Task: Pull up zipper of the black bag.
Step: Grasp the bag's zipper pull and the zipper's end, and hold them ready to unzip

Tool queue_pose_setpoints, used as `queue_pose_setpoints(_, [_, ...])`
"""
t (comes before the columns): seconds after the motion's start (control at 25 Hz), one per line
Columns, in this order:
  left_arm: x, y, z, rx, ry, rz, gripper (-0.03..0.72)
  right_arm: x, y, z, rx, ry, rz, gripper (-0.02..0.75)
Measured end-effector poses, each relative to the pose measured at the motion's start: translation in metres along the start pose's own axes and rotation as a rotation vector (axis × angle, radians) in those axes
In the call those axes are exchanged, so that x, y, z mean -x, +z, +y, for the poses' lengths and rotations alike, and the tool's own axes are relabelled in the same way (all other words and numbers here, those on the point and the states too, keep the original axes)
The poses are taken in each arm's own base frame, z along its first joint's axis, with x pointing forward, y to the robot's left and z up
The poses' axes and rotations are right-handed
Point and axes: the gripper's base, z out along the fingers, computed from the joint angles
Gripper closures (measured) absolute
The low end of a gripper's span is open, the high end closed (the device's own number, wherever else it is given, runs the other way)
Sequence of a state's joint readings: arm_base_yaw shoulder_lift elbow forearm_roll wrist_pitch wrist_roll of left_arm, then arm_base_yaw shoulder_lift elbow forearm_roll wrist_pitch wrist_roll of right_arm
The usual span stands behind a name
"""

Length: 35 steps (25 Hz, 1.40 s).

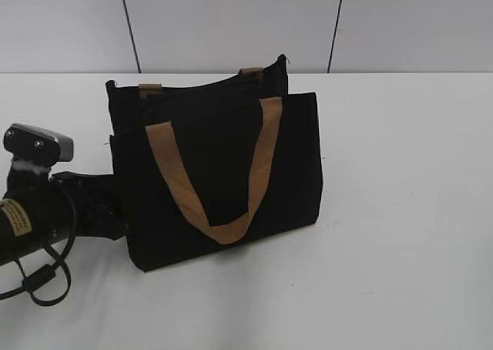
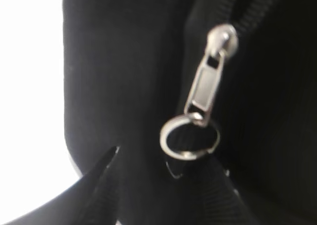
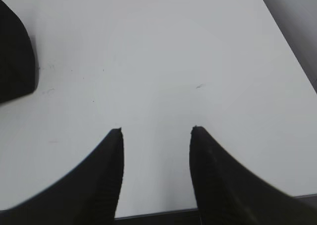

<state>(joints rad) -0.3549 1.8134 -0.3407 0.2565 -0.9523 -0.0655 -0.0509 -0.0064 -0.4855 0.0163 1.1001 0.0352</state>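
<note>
The black bag (image 1: 216,165) stands upright on the white table, its tan handles (image 1: 231,230) hanging down the front. The zipper runs along its top edge. In the left wrist view the silver pull tab (image 2: 204,88) with its ring (image 2: 189,138) hangs against the black fabric, just beyond my left gripper (image 2: 166,163). The left gripper's fingers are apart with bag fabric between them; the ring lies near the right finger. In the exterior view this gripper (image 1: 112,207) presses against the bag's left end. My right gripper (image 3: 156,131) is open and empty over bare table, with a corner of the bag (image 3: 15,61) at the left.
The white table (image 1: 400,211) stretches to the right of the bag and in front of it. A grey panelled wall (image 1: 231,18) rises behind. The left arm's cable loop (image 1: 38,277) hangs at the front left. The table's near and right edges show in the right wrist view.
</note>
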Motion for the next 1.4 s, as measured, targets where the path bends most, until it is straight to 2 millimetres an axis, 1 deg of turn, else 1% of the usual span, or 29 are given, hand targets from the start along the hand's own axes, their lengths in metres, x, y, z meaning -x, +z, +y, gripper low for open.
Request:
queue_pose_setpoints(0.08, [0.001, 0.0, 0.002, 0.006, -0.002, -0.007, 0.339, 0.0, 0.0, 0.0, 0.0, 0.0, 0.0, 0.389])
queue_pose_setpoints(0.16, [0.001, 0.0, 0.004, 0.009, -0.003, -0.007, 0.386, 0.0, 0.0, 0.0, 0.0, 0.0, 0.0, 0.389])
queue_pose_setpoints(0.24, [0.0, 0.0, 0.003, 0.0, 0.004, -0.006, 0.45, 0.0, 0.0, 0.0, 0.0, 0.0, 0.0, 0.389])
queue_pose_setpoints(0.44, [-0.001, 0.0, 0.0, -0.026, 0.023, 0.006, 0.664, 0.0, 0.0, 0.0, 0.0, 0.0, 0.0, 0.389])
queue_pose_setpoints(0.48, [-0.001, 0.0, 0.0, -0.028, 0.024, 0.007, 0.68, 0.0, 0.0, 0.0, 0.0, 0.0, 0.0, 0.389])
queue_pose_setpoints(0.64, [0.005, -0.004, 0.0, -0.024, 0.034, 0.002, 0.69, 0.0, 0.0, 0.0, 0.0, 0.0, 0.0, 0.389])
queue_pose_setpoints(0.8, [0.027, -0.018, 0.002, 0.011, 0.051, -0.049, 0.691, 0.0, 0.0, 0.0, 0.0, 0.0, 0.0, 0.389])
queue_pose_setpoints(1.04, [0.063, -0.051, 0.003, 0.071, 0.099, -0.125, 0.691, 0.0, 0.0, 0.0, 0.0, 0.0, 0.0, 0.389])
queue_pose_setpoints(1.16, [0.078, -0.068, 0.001, 0.092, 0.126, -0.175, 0.691, 0.0, 0.0, 0.0, 0.0, 0.0, 0.0, 0.389])
queue_pose_setpoints(1.28, [0.085, -0.079, 0.0, 0.102, 0.142, -0.202, 0.691, 0.0, 0.0, 0.0, 0.0, 0.0, 0.0, 0.389])
queue_pose_setpoints(1.4, [0.087, -0.083, -0.001, 0.105, 0.147, -0.203, 0.691, 0.0, 0.0, 0.0, 0.0, 0.0, 0.0, 0.389])
